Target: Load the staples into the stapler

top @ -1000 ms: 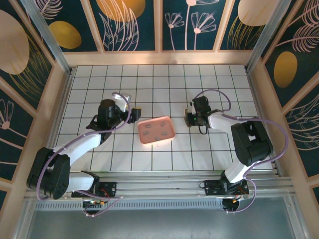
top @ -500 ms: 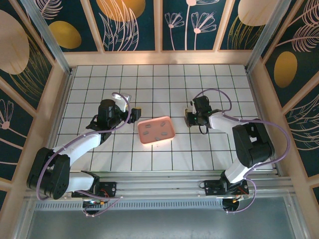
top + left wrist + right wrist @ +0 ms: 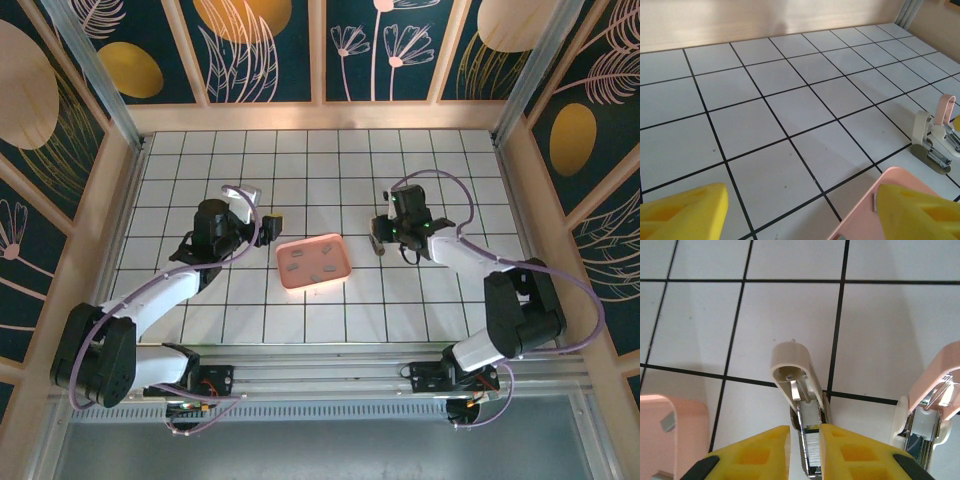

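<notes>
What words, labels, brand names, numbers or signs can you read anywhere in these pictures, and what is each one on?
There is no readable text in any view.
Stapler: its cream lid and metal rail show no marking.
Pink tray: plain, no print.
Wall panels: leaf and flower drawings, no lettering.
Electronics by the arm bases: too small to tell whether they carry print.
</notes>
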Robot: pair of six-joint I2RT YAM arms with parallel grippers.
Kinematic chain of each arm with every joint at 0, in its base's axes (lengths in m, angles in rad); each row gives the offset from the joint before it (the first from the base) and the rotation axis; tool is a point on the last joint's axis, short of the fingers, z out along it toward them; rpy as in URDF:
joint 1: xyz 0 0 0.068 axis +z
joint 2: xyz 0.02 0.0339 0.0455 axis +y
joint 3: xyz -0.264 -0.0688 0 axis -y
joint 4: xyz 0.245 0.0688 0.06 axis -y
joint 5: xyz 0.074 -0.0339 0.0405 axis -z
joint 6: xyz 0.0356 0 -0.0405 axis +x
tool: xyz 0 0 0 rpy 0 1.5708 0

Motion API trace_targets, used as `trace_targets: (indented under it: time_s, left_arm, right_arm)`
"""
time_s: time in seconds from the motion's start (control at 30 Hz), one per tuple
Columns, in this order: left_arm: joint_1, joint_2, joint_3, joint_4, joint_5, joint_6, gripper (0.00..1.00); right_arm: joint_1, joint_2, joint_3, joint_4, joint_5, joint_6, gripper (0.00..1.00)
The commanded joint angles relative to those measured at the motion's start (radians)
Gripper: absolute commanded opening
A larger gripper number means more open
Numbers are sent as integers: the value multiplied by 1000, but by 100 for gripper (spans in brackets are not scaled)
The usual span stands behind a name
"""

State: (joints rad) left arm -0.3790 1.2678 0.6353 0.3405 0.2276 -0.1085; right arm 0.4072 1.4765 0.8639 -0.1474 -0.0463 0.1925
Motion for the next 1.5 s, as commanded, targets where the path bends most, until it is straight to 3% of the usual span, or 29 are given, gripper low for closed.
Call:
trace_targets:
  time_s: [0.0,0.37,0.83,1.23,1.47]
  left_arm:
    - [-5,-29,7,19,-5,7,77]
    - [-5,-75,0,10,-19,8,78]
    - [-6,-177,9,-35,-148,53,81]
    - [-5,-229,87,-138,-152,-16,88]
    - [-5,-320,29,-165,-158,-81,88]
  right_arm:
    - [9,-43,11,-8,7,1,22]
    - [85,-171,-25,59,9,-58,24]
    - [97,-321,-85,178,-23,-130,26]
    - [96,-303,-33,217,-101,-232,28]
    - [96,-285,-34,276,-147,-279,28]
